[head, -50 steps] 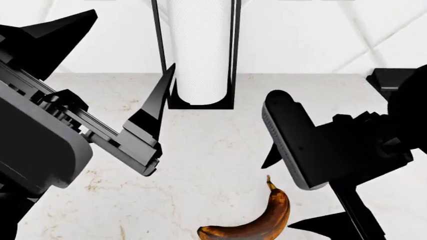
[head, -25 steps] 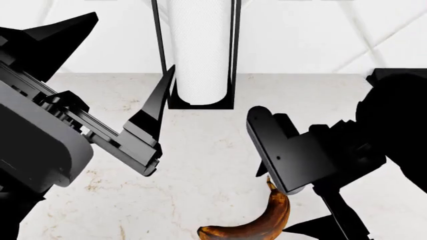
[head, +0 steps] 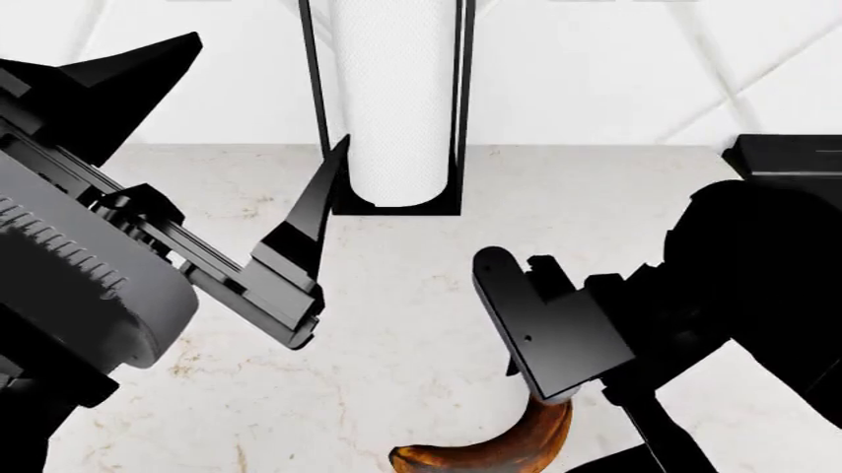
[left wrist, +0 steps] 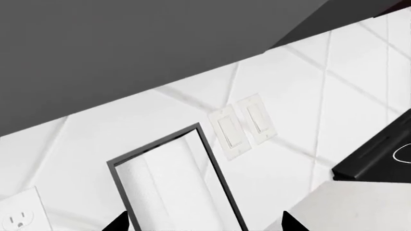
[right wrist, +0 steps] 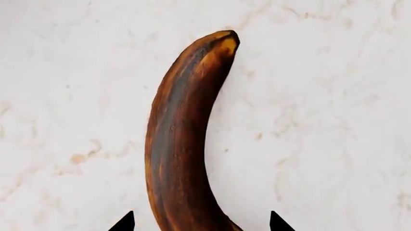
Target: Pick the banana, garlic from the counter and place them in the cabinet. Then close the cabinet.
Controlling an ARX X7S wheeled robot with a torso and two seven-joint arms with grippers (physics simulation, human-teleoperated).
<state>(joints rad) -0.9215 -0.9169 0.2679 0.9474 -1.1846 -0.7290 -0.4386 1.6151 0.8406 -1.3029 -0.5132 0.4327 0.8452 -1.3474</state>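
1. The banana (right wrist: 183, 139) lies flat on the white tabletop (head: 421, 296), near the head view's lower edge.
2. The right end effector (right wrist: 200, 222) hangs over it, spread wide, 1 fingertip (right wrist: 123, 222) on each side of the fruit, gripping nothing.
3. The left end effector (left wrist: 202, 222) is raised, released and empty, pointing at the paper-towel roll (head: 394, 99) by the wall.

White tiled wall (left wrist: 359, 82) stands ahead of the left claw (left wrist: 202, 222), carrying two switches (left wrist: 244, 126), an outlet (left wrist: 18, 219); grey cabinet underside (left wrist: 128, 48) above.
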